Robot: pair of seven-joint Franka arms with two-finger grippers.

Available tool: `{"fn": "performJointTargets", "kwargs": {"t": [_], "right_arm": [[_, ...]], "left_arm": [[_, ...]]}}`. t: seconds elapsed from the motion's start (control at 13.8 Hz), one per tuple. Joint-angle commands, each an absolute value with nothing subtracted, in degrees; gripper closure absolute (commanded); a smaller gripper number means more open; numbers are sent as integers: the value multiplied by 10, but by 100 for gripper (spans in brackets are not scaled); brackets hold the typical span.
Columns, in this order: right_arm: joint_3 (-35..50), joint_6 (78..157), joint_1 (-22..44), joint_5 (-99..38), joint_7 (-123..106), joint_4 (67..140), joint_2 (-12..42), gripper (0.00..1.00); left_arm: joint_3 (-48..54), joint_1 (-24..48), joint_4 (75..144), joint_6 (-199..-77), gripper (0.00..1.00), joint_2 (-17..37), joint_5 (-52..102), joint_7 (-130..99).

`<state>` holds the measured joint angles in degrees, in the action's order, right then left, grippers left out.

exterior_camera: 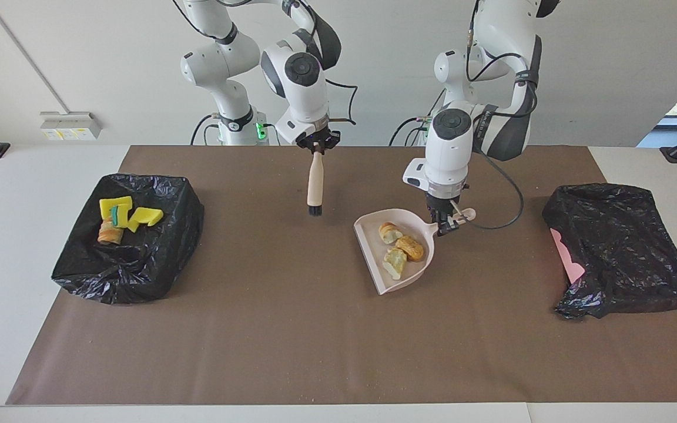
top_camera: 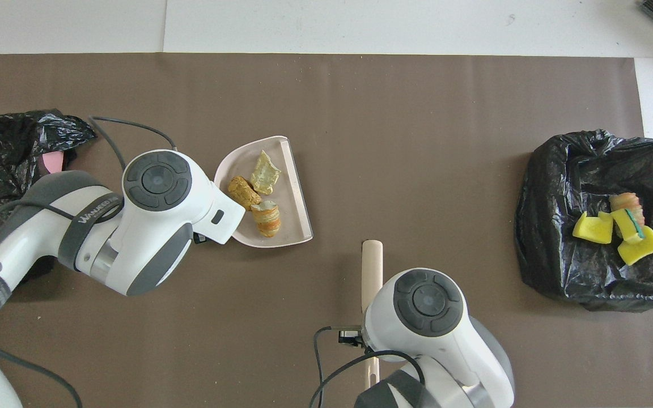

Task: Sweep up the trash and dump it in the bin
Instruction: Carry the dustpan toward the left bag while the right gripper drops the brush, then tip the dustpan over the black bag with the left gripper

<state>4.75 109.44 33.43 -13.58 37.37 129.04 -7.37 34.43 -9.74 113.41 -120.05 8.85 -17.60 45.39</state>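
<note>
Dustpan [exterior_camera: 394,258] is held over mid-mat, toward the left arm's end. It holds three bread lumps [exterior_camera: 400,249]: none of them is on the mat itself. Left gripper [exterior_camera: 445,226] is clamped on the dustpan handle [exterior_camera: 462,215], at the edge of the pan nearest the robots. Whether the pan touches the mat or is held clear above it, cannot tell.

Right gripper [exterior_camera: 317,145] grips the brush [exterior_camera: 315,185] by the top of its handle. The brush is held roughly level, bristles down, over the mat beside the dustpan, toward the right arm's end. Bristles look clear of the mat.

Bin [exterior_camera: 130,238], black-lined, at the right arm's end: holds three yellow sponges [exterior_camera: 131,214] and the striped chunk [exterior_camera: 110,232]. A second black bag [exterior_camera: 620,247] with something pink showing at its edge lies at the left arm's end, nothing visible in it.

Progress, judged: four of seven scraps are binned. The last three are swept into the pan, so sweeping appears finished. Only fine crumbs lie on the mat [exterior_camera: 291,329].

Left to do: keep the pan level, carry it to a bin, tip it. Risk: lumps are loose and could roll off the open lip if the pan tilts early.
</note>
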Motion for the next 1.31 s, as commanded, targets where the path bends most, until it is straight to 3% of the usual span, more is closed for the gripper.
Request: {"fn": "performJointTargets", "kwargs": {"t": [0.0,0.29,0.58,1.02,1.24], "right_arm": [[50,1121,349,-129,395,1324,-90,100],[50,1153,408,-136,446,1358,-91,100],[50,1190,412,-148,462,1365,-88,100],[51,1232,436,-140,450,1411,-90,100],[51,1235,436,-139,433,1419,-91,100]], "left_arm": [[347,-156,1137,-1169,100,36,-164,508],[344,-245,1090,-1108,100,20,-115,639],[317,-329,1067,-1095,100,9,-104,740],[143,-340,1007,-1100,100,14,-57,915],[77,-340,1001,-1186,100,23,-133,958]]}}
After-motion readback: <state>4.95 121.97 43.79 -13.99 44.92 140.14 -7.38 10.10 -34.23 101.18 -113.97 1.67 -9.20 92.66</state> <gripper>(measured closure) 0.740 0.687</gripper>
